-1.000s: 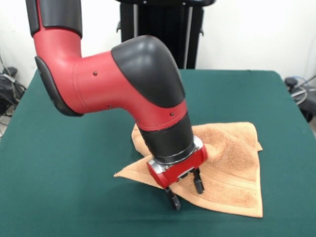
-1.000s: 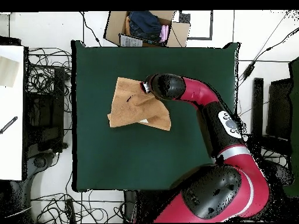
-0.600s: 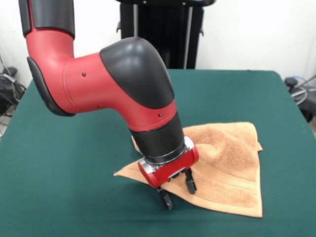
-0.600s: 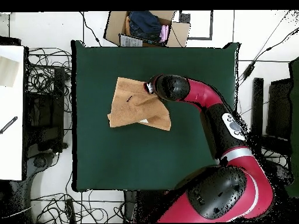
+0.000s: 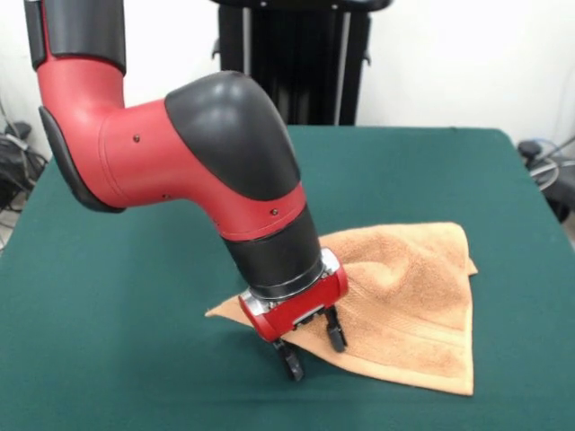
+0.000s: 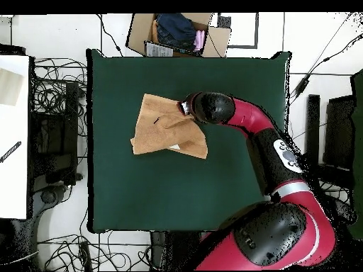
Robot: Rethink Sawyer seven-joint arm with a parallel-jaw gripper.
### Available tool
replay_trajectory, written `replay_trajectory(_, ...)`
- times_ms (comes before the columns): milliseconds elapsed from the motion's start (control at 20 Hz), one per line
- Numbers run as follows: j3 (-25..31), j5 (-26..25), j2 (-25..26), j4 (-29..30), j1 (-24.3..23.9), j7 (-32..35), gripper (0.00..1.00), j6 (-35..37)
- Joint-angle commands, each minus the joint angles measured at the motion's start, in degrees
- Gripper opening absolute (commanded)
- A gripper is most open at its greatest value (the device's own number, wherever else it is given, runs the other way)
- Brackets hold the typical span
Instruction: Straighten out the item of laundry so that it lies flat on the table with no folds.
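Note:
The orange-tan towel (image 5: pixel 409 296) lies on the dark green table (image 5: pixel 135 359), right of the middle, rumpled, with a folded-over flap and a raised crease. In the overhead view the towel (image 6: pixel 159 131) has an uneven outline, with a small white tag near its lower edge. My gripper (image 5: pixel 314 351) points down at the towel's near left edge. It is open and empty. One finger (image 5: pixel 335 337) is over the towel and the other (image 5: pixel 292 364) is over the green cloth just in front of it. In the overhead view the arm's wrist (image 6: pixel 209 108) hides the gripper.
The robot's black pedestal (image 5: pixel 296 63) stands at the table's far side. In the overhead view an open cardboard box of clothes (image 6: pixel 177 32) sits beyond the table's top edge, a white surface (image 6: pixel 13 134) lies at the left, and cables run on the floor.
The arm has swung left in the front view, carrying the open gripper along the towel's near edge toward its left corner. The towel has barely moved.

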Motion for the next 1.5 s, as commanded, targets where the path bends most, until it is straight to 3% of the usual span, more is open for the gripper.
replay_trajectory(50, 3.0, 2.3, 1.9, 2.7, -1.8, -0.4, 1.0, 4.8)
replay_trajectory(800, 2.3, 4.3, 1.1, 1.4, -1.9, -1.4, 1.0, 9.8)
replay_trajectory(1500, 2.0, 3.7, 0.6, 1.8, -1.0, 0.2, 1.0, 8.2)
